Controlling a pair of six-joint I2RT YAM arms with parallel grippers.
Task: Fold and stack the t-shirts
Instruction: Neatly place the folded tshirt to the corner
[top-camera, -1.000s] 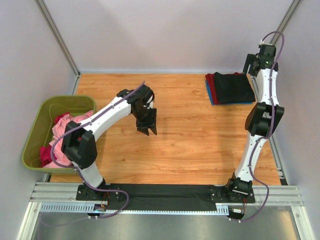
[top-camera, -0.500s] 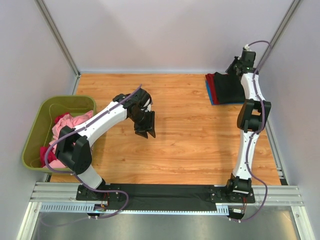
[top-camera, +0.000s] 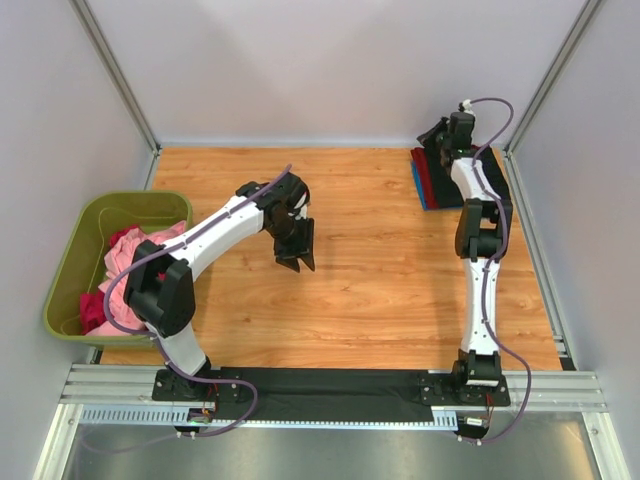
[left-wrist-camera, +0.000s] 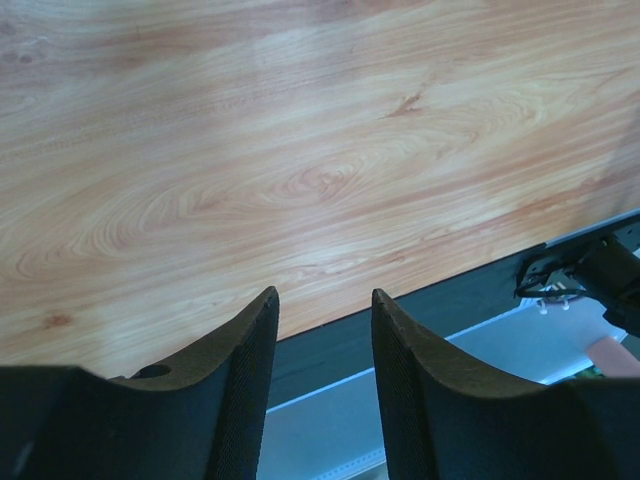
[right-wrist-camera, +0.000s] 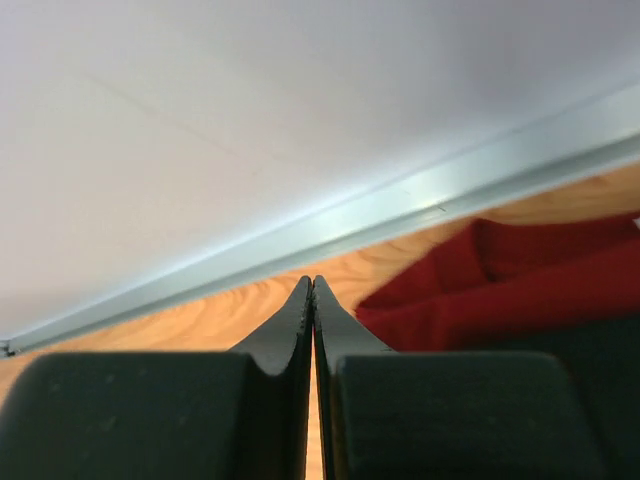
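Right pincer (right-wrist-camera: 312, 285) is clenched on nothing and now sits over the far left corner of the folded stack (top-camera: 432, 186), having swung in from the right. We judge it means to tidy that stack. Left pincer (left-wrist-camera: 325, 300) hangs released over bare table (top-camera: 380, 260), hardly moved. Unfolded shirts (top-camera: 128, 250) wait in the bin (top-camera: 66, 262).

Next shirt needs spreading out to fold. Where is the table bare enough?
The table is bare between the left tool and the right arm, and along the near edge. Crowded: far right corner, with the folded stack and right tool; left edge, the bin.
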